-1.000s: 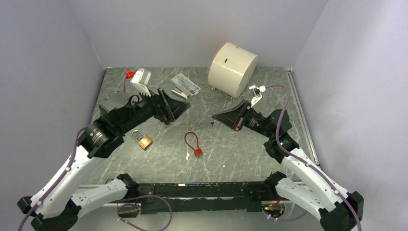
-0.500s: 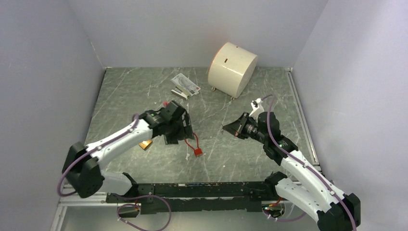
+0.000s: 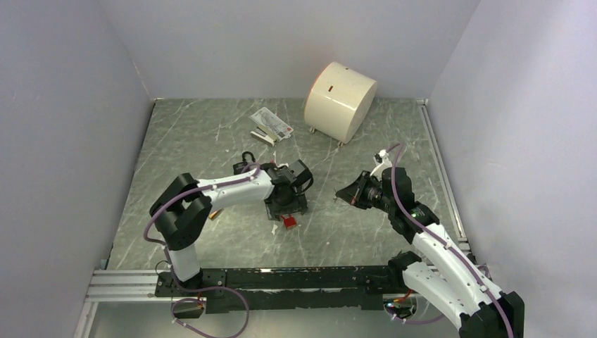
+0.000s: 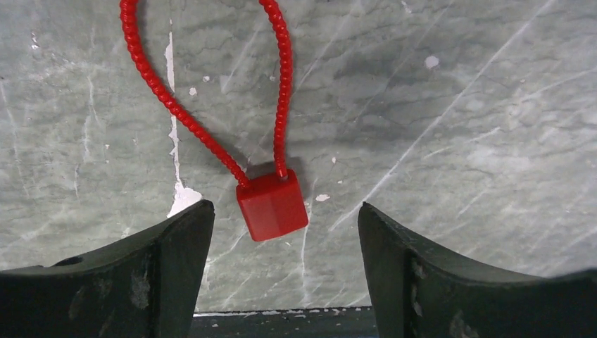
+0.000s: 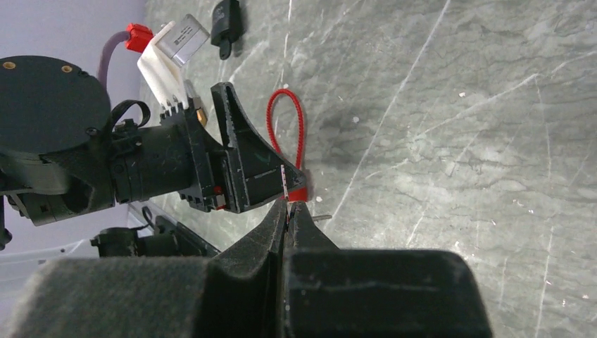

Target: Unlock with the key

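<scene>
Your left gripper (image 4: 284, 213): jaws wide apart, holding nothing, straddling the body of the red cable lock (image 4: 272, 205), which lies flat at centre-front. Your right gripper (image 5: 286, 211): fingers pressed together, contents indiscernible. Surface: grey marbled tabletop (image 3: 197, 134). Enclosure: pale walls (image 3: 70, 105).

We hold our left gripper (image 4: 285, 215) wide apart over the grey stone table (image 4: 457, 105). The little red lock (image 4: 272, 205) lies between the two black fingers (image 4: 179, 253), touching neither. Its red cord (image 4: 280, 84) loops away.
</scene>
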Robot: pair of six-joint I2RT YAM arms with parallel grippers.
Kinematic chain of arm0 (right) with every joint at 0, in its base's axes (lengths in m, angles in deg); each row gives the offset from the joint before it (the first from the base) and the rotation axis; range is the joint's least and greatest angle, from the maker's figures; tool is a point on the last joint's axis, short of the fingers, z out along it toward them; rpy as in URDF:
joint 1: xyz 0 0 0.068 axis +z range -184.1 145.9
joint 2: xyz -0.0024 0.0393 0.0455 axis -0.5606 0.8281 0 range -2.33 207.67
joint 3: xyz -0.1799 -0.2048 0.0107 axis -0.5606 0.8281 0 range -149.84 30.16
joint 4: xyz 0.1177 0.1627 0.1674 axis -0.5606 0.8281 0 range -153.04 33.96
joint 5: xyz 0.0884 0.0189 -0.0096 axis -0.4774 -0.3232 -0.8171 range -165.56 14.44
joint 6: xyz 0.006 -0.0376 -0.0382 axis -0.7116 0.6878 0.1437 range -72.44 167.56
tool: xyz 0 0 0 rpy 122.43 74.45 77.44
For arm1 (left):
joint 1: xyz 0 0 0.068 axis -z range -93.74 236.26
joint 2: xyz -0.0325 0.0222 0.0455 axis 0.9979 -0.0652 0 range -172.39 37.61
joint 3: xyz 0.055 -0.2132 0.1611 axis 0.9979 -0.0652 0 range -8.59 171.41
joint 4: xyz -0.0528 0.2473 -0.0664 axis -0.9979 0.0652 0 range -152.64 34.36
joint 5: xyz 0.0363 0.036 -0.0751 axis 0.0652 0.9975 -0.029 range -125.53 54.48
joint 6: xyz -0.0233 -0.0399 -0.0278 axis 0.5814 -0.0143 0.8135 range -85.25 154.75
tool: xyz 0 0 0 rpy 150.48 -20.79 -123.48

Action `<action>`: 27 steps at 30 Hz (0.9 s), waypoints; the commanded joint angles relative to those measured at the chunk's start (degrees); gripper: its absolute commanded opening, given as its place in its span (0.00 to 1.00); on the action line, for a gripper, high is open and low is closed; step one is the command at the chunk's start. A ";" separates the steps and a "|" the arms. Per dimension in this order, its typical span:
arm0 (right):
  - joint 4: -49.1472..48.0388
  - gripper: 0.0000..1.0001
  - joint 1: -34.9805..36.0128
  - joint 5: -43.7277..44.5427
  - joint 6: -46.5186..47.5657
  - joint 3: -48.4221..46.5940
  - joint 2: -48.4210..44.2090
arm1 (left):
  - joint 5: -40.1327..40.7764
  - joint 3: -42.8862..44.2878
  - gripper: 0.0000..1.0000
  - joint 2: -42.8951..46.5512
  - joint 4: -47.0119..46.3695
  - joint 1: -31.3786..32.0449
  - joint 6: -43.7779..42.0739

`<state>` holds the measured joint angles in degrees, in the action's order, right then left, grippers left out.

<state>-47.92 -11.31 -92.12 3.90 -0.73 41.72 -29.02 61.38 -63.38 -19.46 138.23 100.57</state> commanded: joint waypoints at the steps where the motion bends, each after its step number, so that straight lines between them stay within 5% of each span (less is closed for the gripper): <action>1: 1.82 0.00 -0.20 0.79 4.33 -3.07 -0.26 | 2.90 2.82 0.77 -2.40 2.63 0.77 2.85; 12: 1.91 0.00 -0.20 0.76 4.68 -2.24 0.18 | 0.07 1.93 0.51 -5.56 0.47 0.79 4.41; 18: -4.49 0.00 -0.20 -9.28 7.59 -1.52 -0.31 | -0.37 0.49 0.06 -4.82 -2.49 0.38 3.47; 27: -22.17 0.00 -0.38 -23.25 3.69 -1.00 -2.99 | -5.80 3.19 0.02 4.62 -3.69 -4.78 -2.96</action>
<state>-57.87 -11.38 -107.86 8.99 -0.93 40.00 -31.67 61.82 -65.76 -21.96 136.48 101.14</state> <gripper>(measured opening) 0.017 0.279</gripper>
